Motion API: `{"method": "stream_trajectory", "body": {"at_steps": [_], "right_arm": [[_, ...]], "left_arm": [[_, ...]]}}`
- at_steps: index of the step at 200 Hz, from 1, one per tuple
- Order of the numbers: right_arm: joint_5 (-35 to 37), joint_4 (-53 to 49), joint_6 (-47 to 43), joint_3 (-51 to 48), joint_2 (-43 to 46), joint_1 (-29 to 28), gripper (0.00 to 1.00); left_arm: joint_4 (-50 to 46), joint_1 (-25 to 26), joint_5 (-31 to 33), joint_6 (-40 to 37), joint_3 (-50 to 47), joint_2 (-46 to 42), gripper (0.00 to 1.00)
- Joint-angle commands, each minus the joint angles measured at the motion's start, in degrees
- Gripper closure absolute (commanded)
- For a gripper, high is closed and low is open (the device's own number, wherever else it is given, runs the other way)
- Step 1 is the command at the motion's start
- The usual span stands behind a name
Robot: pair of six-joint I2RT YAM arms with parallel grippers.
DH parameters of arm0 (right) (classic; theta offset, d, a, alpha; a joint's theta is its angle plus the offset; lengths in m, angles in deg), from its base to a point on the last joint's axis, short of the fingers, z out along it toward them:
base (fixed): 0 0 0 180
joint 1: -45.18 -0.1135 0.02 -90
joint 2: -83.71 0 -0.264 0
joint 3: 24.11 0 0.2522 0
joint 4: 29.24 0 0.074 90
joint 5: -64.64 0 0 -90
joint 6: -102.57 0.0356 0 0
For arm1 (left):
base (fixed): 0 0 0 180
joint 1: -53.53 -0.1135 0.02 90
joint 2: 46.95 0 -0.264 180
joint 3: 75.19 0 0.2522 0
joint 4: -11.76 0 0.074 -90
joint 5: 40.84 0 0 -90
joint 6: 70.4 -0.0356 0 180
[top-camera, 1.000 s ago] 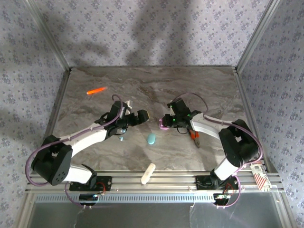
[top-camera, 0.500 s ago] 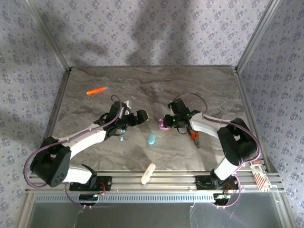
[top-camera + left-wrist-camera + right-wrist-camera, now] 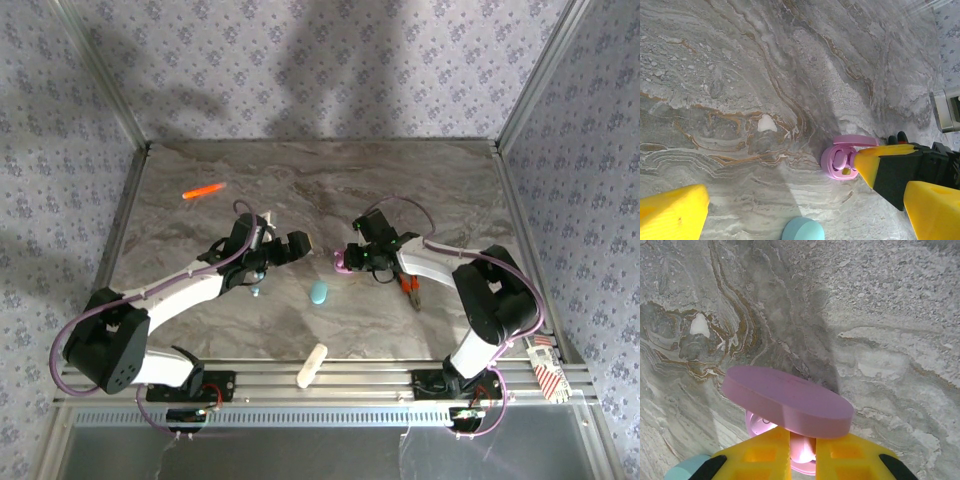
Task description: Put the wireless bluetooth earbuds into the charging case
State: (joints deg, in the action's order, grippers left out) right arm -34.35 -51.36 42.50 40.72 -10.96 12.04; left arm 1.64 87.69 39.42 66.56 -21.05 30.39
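Between yellow fingers [image 3: 760, 455], glossy pink earbud [image 3: 802, 447]

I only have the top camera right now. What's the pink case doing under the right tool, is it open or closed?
Observer: Open. The left wrist view shows the pink charging case with its lid hinged up above the base.
Operator: Is the right tool carrying anything?
Observer: In its wrist view the right tool has its fingers nearly together, with what looks like a pink earbud pinched between them, just below the raised lid.
Operator: And the left tool?
Observer: The left tool has its fingers spread wide with nothing gripped. A teal case lies at the bottom edge of that view.
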Motion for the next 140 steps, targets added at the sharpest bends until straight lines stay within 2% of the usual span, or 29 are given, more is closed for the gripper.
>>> {"method": "stream_trajectory", "body": {"at_steps": [1,57,140], "right_arm": [[0.47,-1.35,-0.84,0.9,-1.05,-0.11,0.83],[0.8,-3.56,-1.15,1.82,0.69,-0.51,0.71],[2.2,-7.3,-1.47,2.49,6.22,-1.3,0.69]], "left_arm": [[-0.12,0.08,0.51,-1.16,-0.39,-1.1,0.0],[-0.12,0.13,0.6,-1.03,-0.56,-1.35,0.0],[-0.45,0.14,0.51,-0.98,-0.54,-2.71,0.0]]}}
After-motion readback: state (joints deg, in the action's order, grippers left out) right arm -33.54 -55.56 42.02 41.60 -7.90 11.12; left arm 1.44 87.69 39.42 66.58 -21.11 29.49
